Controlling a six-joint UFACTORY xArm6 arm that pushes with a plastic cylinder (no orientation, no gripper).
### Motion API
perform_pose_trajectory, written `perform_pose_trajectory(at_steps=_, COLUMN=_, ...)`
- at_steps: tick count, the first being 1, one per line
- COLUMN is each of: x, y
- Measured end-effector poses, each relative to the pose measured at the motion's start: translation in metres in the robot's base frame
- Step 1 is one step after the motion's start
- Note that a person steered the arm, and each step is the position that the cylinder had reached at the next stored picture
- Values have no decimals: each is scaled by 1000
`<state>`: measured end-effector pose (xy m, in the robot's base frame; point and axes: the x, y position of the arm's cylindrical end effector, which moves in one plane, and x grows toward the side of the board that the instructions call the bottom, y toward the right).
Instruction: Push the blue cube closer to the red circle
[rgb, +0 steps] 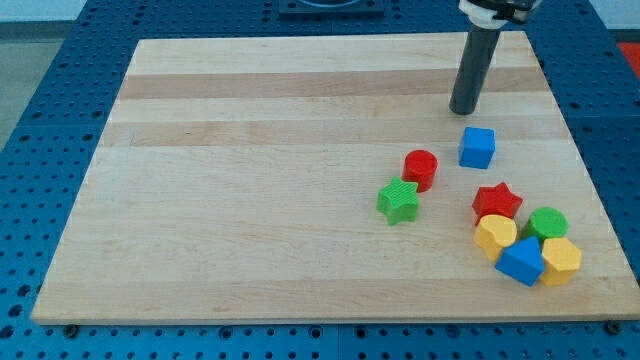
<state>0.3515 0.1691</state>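
The blue cube (477, 147) sits on the wooden board (250, 180) at the view's right. The red circle (421, 169), a short red cylinder, stands a little to the cube's left and slightly lower, with a small gap between them. My tip (463, 111) rests on the board just above the blue cube, slightly to its left, not touching it. The rod rises from there to the view's top.
A green star (399, 201) lies just below-left of the red circle. At the lower right, a cluster: red star (497, 201), yellow heart (495, 233), green circle (547, 223), a second blue block (520, 261), yellow hexagon (561, 259), near the board's right edge.
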Motion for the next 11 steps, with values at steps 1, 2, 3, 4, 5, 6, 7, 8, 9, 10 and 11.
perform_pose_trajectory(at_steps=1, x=-7, y=-52)
perform_pose_trajectory(at_steps=2, x=-8, y=-86)
perform_pose_trajectory(at_steps=3, x=-8, y=-86)
perform_pose_trajectory(at_steps=4, x=-4, y=-51)
perform_pose_trajectory(at_steps=5, x=7, y=35)
perform_pose_trajectory(at_steps=6, x=21, y=32)
perform_pose_trajectory(at_steps=7, x=59, y=21)
perform_pose_trajectory(at_steps=8, x=56, y=21)
perform_pose_trajectory(at_steps=9, x=76, y=-9)
perform_pose_trajectory(at_steps=10, x=79, y=-13)
perform_pose_trajectory(at_steps=11, x=81, y=-21)
